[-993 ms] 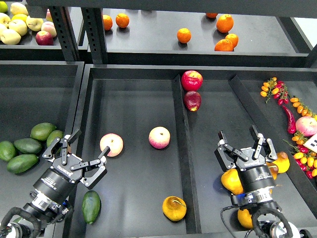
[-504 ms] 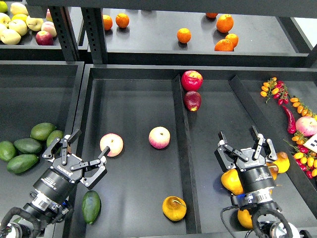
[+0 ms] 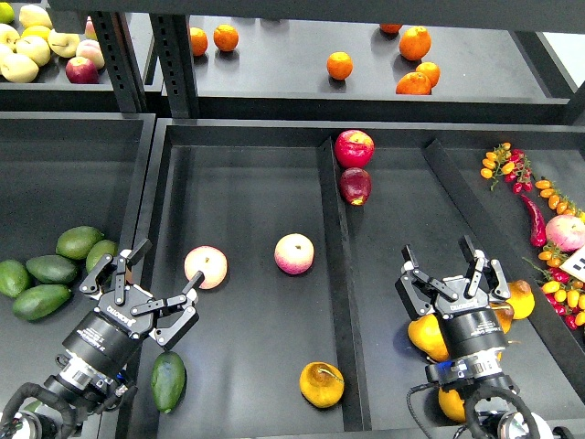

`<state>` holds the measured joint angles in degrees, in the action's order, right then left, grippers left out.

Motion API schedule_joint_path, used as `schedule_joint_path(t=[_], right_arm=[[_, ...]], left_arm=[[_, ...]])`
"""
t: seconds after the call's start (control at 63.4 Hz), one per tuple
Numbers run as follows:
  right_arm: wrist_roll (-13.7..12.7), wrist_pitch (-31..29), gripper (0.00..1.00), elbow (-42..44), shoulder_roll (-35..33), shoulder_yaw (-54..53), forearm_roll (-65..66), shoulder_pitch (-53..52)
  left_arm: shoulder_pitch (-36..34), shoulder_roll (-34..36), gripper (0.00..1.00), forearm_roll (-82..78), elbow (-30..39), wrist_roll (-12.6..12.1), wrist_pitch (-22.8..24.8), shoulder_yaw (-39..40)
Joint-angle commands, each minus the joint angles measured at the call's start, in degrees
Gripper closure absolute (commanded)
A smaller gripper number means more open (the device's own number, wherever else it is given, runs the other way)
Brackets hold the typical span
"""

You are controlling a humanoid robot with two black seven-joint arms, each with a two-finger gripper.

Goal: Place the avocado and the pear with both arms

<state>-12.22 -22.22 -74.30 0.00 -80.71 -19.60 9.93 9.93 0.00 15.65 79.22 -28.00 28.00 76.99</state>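
Black shelving tray (image 3: 247,366): we are angling our left gripper (image 3: 154,278) toward one o'clock, fingers apart, avocado (image 3: 168,381) lying beneath; right gripper (image 3: 450,268) pointing twelve, spread, empty; pear (image 3: 322,384) at its eight o'clock.

Two pink-yellow apples (image 3: 206,266) in my middle bin, oranges (image 3: 339,65) up back, green mangoes (image 3: 51,269) far left.
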Motion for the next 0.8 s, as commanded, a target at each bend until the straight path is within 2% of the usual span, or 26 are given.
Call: schedule_joint_path(t=[0.0, 0.788], right_arm=[[0.0, 0.1, 0.00, 0.0, 0.0, 0.4, 0.1, 0.0], [0.0, 0.2, 0.00, 1.1, 0.0, 1.3, 0.0, 3.0]], left_arm=[[0.0, 0.0, 0.00, 0.0, 0.1, 0.0, 0.0, 0.0], [-0.3, 0.0, 0.00, 0.0, 0.1, 0.0, 0.0, -1.1]])
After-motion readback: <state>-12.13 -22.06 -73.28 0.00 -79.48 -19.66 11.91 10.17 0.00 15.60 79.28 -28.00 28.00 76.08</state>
